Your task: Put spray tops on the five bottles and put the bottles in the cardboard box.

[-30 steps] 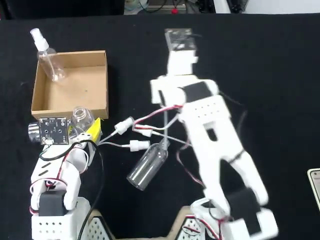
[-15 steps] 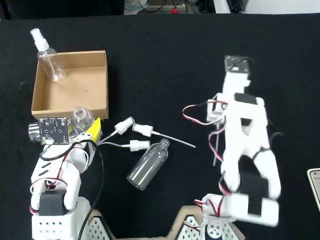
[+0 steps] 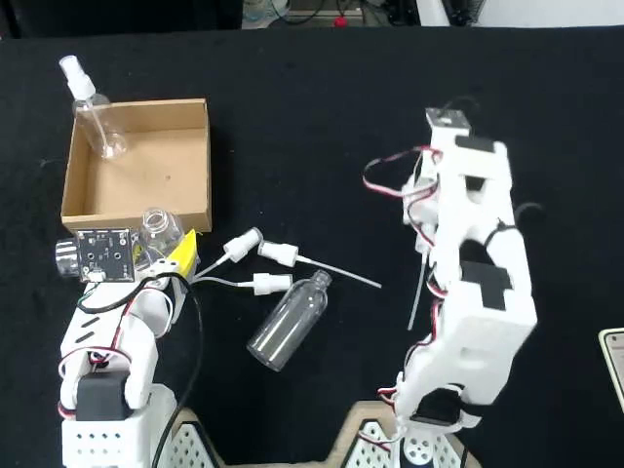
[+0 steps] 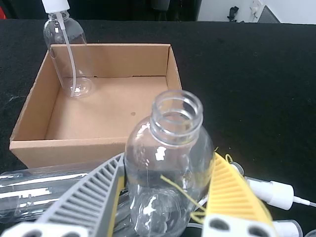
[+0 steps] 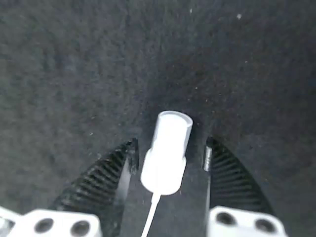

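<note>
One topped bottle [image 3: 97, 125] leans inside cardboard box [image 3: 161, 180].

Black cloth-covered table [image 3: 283, 88]

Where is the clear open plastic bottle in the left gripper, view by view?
High view: the clear open plastic bottle lower left, by the near wall of the brown cardboard box.
Left wrist view: centre, in the left gripper.
Right wrist view: white spray top over black table.
Shared landmark: the box.
</note>
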Robot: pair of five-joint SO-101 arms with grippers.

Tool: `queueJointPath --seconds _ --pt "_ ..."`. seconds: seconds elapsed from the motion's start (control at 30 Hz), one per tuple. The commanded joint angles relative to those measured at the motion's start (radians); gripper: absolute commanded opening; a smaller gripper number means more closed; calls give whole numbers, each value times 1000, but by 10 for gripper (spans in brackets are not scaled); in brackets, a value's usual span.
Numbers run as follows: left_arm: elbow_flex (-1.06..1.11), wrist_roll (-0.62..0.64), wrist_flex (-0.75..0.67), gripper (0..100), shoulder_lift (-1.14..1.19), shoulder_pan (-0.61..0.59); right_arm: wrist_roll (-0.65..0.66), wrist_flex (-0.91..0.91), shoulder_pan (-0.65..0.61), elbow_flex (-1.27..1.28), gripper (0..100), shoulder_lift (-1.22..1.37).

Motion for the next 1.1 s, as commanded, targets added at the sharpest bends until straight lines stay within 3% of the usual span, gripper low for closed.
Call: queueJointPath --seconds 0.0,0.4,0.63,0.9,1.07 --pt "-8 0 3 213 -8 1 0 115 8 -142 212 25" --pt "-8 0 2 213 -8 1 -2 52 6 -102 211 117" --pt "-8 0 2 213 -8 1 0 -69 8 21 57 35" --pt "-8 0 5 213 -8 36 -11 117 -34 -45 43 -298" --pt "4 -6 -2 213 -8 85 -87 206 -192 -105 43 -584"
